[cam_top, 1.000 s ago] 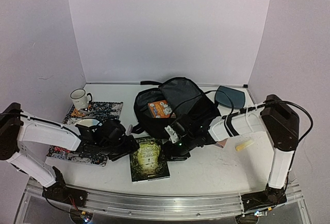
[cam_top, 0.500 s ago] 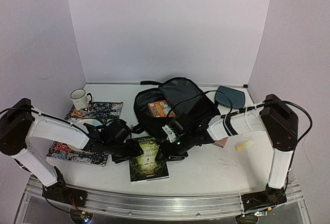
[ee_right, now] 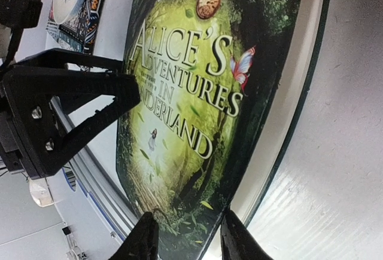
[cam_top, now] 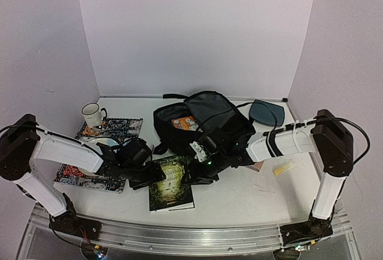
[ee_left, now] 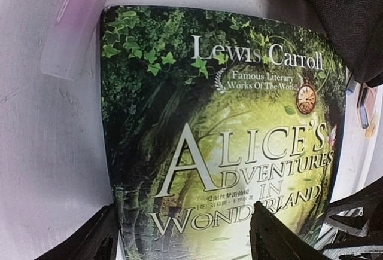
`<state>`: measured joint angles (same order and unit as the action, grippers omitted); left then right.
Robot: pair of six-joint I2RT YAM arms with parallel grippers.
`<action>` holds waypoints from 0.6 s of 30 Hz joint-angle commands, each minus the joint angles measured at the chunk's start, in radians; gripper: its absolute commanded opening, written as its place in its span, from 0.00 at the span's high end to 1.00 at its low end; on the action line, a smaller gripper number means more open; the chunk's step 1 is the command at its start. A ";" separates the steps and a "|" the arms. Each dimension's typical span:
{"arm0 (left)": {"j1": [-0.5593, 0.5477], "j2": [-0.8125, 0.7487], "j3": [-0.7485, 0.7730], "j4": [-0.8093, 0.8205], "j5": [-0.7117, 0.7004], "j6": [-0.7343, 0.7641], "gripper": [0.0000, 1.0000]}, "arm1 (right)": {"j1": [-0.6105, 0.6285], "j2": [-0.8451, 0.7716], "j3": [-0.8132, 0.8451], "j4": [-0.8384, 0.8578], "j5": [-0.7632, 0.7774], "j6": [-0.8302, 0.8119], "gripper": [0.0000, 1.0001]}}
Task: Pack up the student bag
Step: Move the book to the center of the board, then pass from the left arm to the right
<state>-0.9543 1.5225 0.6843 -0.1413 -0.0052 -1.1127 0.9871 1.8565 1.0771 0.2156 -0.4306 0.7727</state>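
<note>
The student bag [cam_top: 206, 122] lies open at mid-table, with an orange item [cam_top: 184, 124] inside. A green book, "Alice's Adventures in Wonderland" [cam_top: 170, 185], lies in front of it. It also shows in the left wrist view [ee_left: 221, 128] and the right wrist view [ee_right: 185, 104]. My left gripper [cam_top: 149, 175] is wide open low over the book's left part [ee_left: 185, 239], one finger [ee_left: 96, 239] at its left edge. My right gripper [cam_top: 192, 173] is at the book's right edge [ee_right: 190, 239]. Its fingers [ee_right: 145, 239] are narrowly apart, one over the cover, one beside the white page edge.
A white mug [cam_top: 92, 114] and a patterned mat [cam_top: 111, 130] lie at the left. A dark blue-grey tray [cam_top: 267, 112] sits at the back right, and a pale yellow piece [cam_top: 283, 168] on the right. A translucent pink thing [ee_left: 75, 27] lies beside the book's top left corner.
My right gripper has moved left onto the book's right edge. My left gripper has moved right over the book's left side. The book has shifted slightly.
</note>
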 commanded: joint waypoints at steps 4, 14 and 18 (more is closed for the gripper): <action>-0.006 -0.079 -0.089 0.199 0.078 -0.134 0.27 | 0.015 -0.023 -0.014 0.191 -0.085 0.080 0.72; -0.014 -0.101 -0.125 0.302 0.132 -0.188 0.33 | 0.026 0.028 -0.020 0.321 -0.112 0.154 0.78; -0.020 -0.127 -0.142 0.301 0.123 -0.200 0.33 | 0.038 0.030 -0.040 0.346 -0.099 0.171 0.81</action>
<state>-0.9628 1.4412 0.5377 0.0695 0.0767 -1.2869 1.0016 1.8691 1.0384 0.4604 -0.4999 0.9127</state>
